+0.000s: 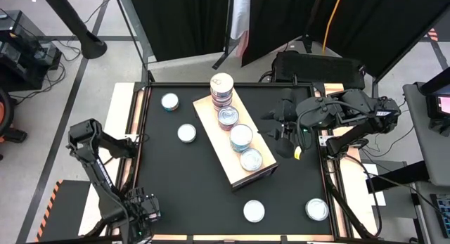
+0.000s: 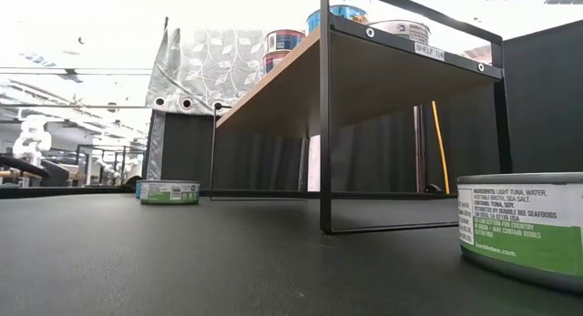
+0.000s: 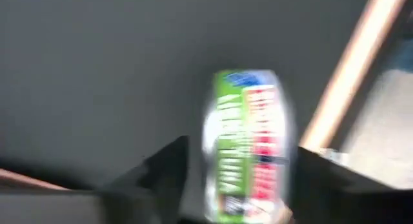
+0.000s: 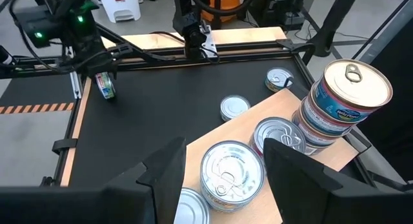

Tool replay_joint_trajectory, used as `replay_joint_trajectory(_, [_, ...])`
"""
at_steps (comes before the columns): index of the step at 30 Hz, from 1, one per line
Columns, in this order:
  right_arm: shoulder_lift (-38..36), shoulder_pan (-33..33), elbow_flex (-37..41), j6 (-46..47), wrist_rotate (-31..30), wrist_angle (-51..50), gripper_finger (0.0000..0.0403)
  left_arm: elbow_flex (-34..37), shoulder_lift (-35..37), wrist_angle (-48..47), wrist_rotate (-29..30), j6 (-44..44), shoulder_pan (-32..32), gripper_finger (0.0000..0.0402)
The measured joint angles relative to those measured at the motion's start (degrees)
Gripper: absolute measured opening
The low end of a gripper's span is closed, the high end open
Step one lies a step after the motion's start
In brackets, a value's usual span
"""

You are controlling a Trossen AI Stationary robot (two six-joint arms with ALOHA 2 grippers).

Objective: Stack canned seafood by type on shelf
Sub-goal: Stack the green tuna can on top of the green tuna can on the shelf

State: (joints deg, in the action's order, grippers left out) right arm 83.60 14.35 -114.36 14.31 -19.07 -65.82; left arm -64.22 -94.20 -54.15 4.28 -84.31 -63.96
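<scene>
While my left fingers grip a green-and-red labelled round tin on its side at the near-left corner of the black table, my right fingers hover spread and empty over the pale wooden shelf board. That shelf carries a tall stack of pinkish-red labelled tins plus three silvery-topped tins in a row; four white-topped tins sit loose on the table.

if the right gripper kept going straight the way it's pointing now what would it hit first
Most likely the silver-topped tin framed between the right gripper's open fingers, lying on the shelf in the right wrist view. Depth is unclear; the tall stack of tins sits off to one side.
</scene>
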Motion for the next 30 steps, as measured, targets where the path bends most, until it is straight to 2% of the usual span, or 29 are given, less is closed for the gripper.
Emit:
replay_joint_trajectory(2, [-0.08, 0.00, 0.02, 0.00, -0.02, 0.01, 0.0199, -1.59, 1.27, -0.07, -0.70, 0.84, 1.51, 0.0162])
replay_joint_trajectory(3, [-0.09, 0.00, 0.01, 0.00, -0.03, 0.00, 0.0199, -2.18, 1.76, -0.14, -1.08, 0.82, 2.25, 0.0143])
replay_joint_trajectory(7, [-0.41, -0.08, 0.02, -0.29, -0.16, 0.11, 0.0199, -5.38, 4.36, -0.33, -1.03, -1.04, 5.34, 0.0145])
replay_joint_trajectory(11, [-0.53, -0.17, 0.02, -1.49, -0.33, 0.94, 0.0199, -9.46, 6.22, -2.61, 3.99, -1.61, 7.75, 0.0145])
replay_joint_trajectory(13, [-0.59, -0.18, 0.02, -1.95, -0.33, 1.31, 0.0199, -11.77, 7.53, -4.27, 9.80, -2.31, 9.11, 0.0145])
replay_joint_trajectory(15, [-0.69, -0.49, 0.02, -2.19, -0.31, 1.40, 0.0199, -14.24, 9.05, -3.68, 18.56, -2.54, 11.00, 0.0145])
replay_joint_trajectory(20, [-1.04, -0.57, 0.06, -0.89, -0.52, 2.69, 0.0199, -18.35, 11.41, -0.17, 46.06, -8.02, 19.06, 0.0145])
replay_joint_trajectory(22, [-1.94, -0.57, 0.06, 0.22, -0.52, 4.97, 0.0199, -18.41, 11.71, 5.49, 50.47, -7.86, 23.14, 0.0145])
replay_joint_trajectory(25, [-3.90, -0.56, 0.06, 0.90, -0.55, 8.81, 0.0199, -18.41, 10.49, 17.65, 50.31, -3.75, 29.69, 0.0145])
replay_joint_trajectory(30, [-7.38, -0.56, 0.04, -0.28, -2.00, 12.60, 0.0199, -18.41, 4.06, 45.72, 41.34, 10.85, 37.46, 0.0145])
